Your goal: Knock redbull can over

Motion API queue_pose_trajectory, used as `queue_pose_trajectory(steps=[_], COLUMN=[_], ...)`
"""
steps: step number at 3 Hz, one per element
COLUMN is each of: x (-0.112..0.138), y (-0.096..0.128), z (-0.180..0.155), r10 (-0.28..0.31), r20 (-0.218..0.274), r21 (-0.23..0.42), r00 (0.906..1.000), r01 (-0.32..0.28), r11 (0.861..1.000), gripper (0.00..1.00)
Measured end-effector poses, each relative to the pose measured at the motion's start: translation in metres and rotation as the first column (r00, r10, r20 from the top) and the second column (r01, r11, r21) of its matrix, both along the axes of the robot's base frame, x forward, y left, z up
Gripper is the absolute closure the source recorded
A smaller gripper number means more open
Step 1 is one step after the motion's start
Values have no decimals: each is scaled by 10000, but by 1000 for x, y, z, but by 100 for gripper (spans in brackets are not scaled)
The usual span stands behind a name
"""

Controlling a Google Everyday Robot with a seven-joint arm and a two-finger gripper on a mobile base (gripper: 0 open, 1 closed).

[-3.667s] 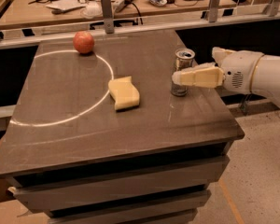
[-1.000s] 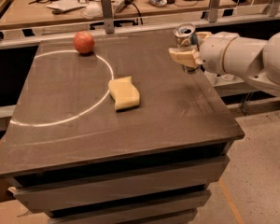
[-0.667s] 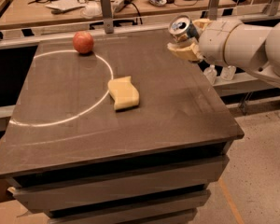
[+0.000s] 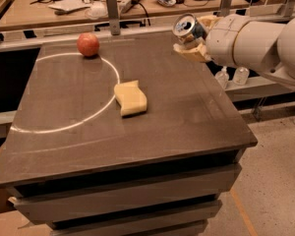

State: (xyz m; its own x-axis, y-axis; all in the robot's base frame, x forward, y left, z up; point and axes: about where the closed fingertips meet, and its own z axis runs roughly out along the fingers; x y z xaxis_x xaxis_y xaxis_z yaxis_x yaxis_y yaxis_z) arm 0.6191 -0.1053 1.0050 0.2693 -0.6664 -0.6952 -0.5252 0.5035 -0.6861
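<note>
The redbull can (image 4: 186, 26) is a silver can with a shiny top and pull-tab. It is off the table, tilted with its top towards the camera, above the table's back right part. My gripper (image 4: 193, 36) comes in from the right on a thick white arm and is shut on the can. One tan finger (image 4: 192, 52) is below the can and the other is above it. The can's lower body is hidden behind the fingers.
A yellow sponge (image 4: 131, 98) lies near the middle of the dark table (image 4: 187, 132). A red apple (image 4: 88, 44) sits at the back left on a white circle line (image 4: 64, 127). A cluttered bench (image 4: 64, 6) runs behind. Small bottles (image 4: 221, 76) stand right of the table.
The can, which stood on the table beside my gripper, has been taken hold of, lifted and tilted. The gripper has moved up and towards the back with it.
</note>
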Motion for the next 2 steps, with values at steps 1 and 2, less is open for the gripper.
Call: queue_pose_trajectory(steps=[1, 2], x=[1, 17], y=[6, 16], z=[-5, -24], r10=[444, 1769], r20=[-177, -597], r21=[-298, -1301], r00=[9989, 9824], r01=[-449, -1834], r11=[9985, 9744], gripper=[100, 100])
